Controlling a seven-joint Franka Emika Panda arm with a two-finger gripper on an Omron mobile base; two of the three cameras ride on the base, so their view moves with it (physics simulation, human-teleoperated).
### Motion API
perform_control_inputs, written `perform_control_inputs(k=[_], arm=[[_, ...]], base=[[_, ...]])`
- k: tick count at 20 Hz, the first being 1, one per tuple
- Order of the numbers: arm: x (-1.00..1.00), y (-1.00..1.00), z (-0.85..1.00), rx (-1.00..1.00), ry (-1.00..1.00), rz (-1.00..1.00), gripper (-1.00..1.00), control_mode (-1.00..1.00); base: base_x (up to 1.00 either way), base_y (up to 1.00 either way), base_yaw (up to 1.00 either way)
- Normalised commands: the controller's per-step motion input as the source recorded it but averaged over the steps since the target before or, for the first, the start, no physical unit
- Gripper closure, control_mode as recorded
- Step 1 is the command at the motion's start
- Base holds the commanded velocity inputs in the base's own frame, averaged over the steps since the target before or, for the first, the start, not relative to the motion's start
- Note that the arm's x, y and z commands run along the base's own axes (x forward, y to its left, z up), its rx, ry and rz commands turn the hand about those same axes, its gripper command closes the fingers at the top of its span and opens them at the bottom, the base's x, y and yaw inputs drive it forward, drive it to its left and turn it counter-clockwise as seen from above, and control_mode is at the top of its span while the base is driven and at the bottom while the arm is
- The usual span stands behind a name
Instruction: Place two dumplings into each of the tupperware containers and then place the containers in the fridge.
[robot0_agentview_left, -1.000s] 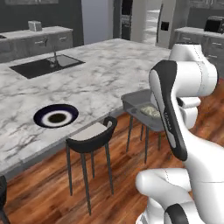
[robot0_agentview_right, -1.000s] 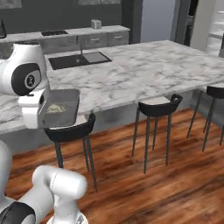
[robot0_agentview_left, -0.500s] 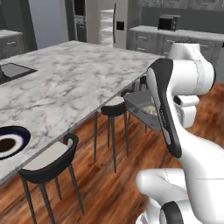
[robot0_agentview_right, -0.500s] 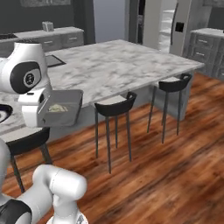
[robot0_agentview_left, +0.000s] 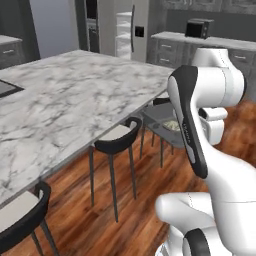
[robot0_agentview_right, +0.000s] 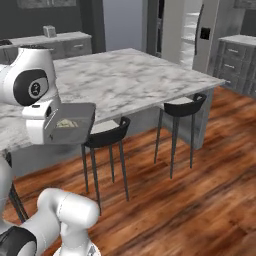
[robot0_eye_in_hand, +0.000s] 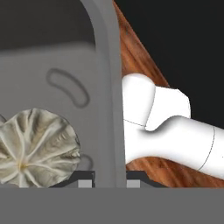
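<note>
**Operator:** What is the tool (robot0_eye_in_hand: 106, 181) doing?

**Observer:** You have it clamped on the side wall of a tupperware container (robot0_agentview_right: 75, 122). In the hand view the two finger tips sit close together either side of the grey rim, right at the bottom of the picture. The tray is carried in the air in front of the arm, well off the marble worktop (robot0_agentview_right: 125, 75), above the wooden floor (robot0_agentview_right: 200, 190) near the stools.

**Operator:** Why hold it by the rim?

**Observer:** My guess is that a thin wall is the only part narrow enough for your tool to pinch. Holding it roughly level keeps the dumplings from sliding out. One dumpling (robot0_eye_in_hand: 37, 146) lies just beside the tool, inside the wall. From the right base view you can see pale filling in the tray (robot0_agentview_right: 66, 123).

**Operator:** And the fridge?

**Observer:** The fridge (robot0_agentview_left: 122, 30) stands far ahead of the tool, beyond the far end of the worktop, its door open with white shelves showing. I judge you are mid-carry toward it, with the placing yet to do.

**Operator:** What can't you make out?

**Observer:** How many dumplings are aboard: the hand view cuts off that one at the left edge and hides the rest of the tray. In the left base view the arm covers part of the container (robot0_agentview_left: 162, 122). The finger tips themselves are mostly cut off, so how deep the bite goes I cannot tell.
</note>
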Motion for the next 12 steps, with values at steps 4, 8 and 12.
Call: perform_control_inputs(k=[4, 8, 12], arm=[[0.0, 0.0, 0.0, 0.0, 0.0, 0.0, 1.0, 1.0], [0.0, 0.0, 0.0, 0.0, 0.0, 0.0, 1.0, 1.0], [0.0, 0.0, 0.0, 0.0, 0.0, 0.0, 1.0, 1.0]], base=[[0.7, -1.0, 0.13], [0.52, -1.0, 0.1], [0.29, -1.0, 0.02]])
